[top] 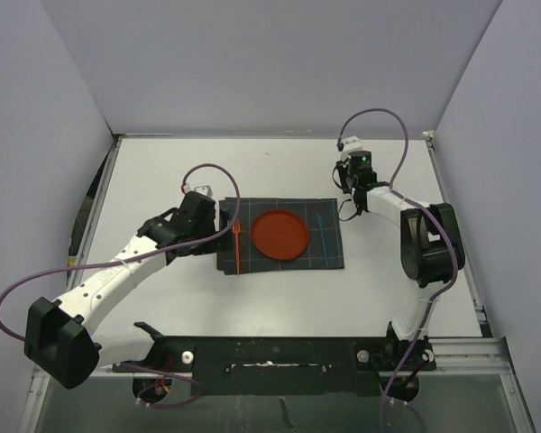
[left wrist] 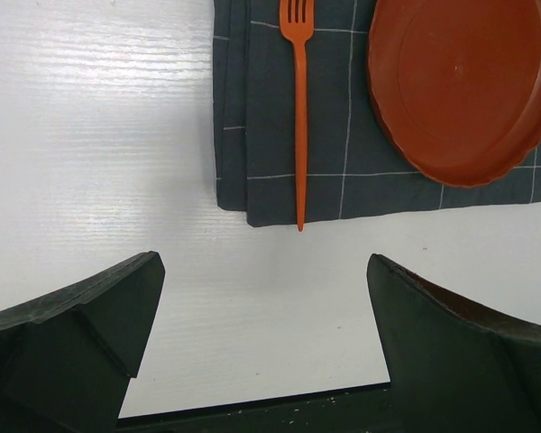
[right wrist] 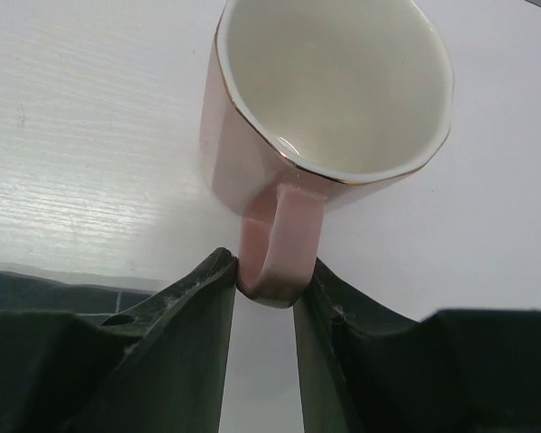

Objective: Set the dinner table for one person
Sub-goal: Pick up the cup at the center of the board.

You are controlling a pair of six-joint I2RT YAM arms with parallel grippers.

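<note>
A pink mug (right wrist: 252, 162) with a white inside and a gold rim stands on the white dinner table (top: 162, 180). My right gripper (right wrist: 270, 266) is shut on its handle (right wrist: 275, 239), both fingers pressing the loop. From above, the right gripper (top: 348, 180) is just beyond the far right corner of the dark mat (top: 329, 257), and it hides the mug. On the mat lie a red plate (top: 280, 234), an orange fork (top: 237, 244) to its left and a blue utensil (top: 322, 233) to its right. My left gripper (left wrist: 264, 271) hangs open over bare table, near the fork (left wrist: 299, 117).
The mat's left edge (left wrist: 234, 135) is folded in layers, with the fork's handle tip reaching past its near edge. The plate (left wrist: 469, 81) sits close to the fork. Grey walls enclose the table on three sides, and metal rails (top: 99, 207) run along its edges.
</note>
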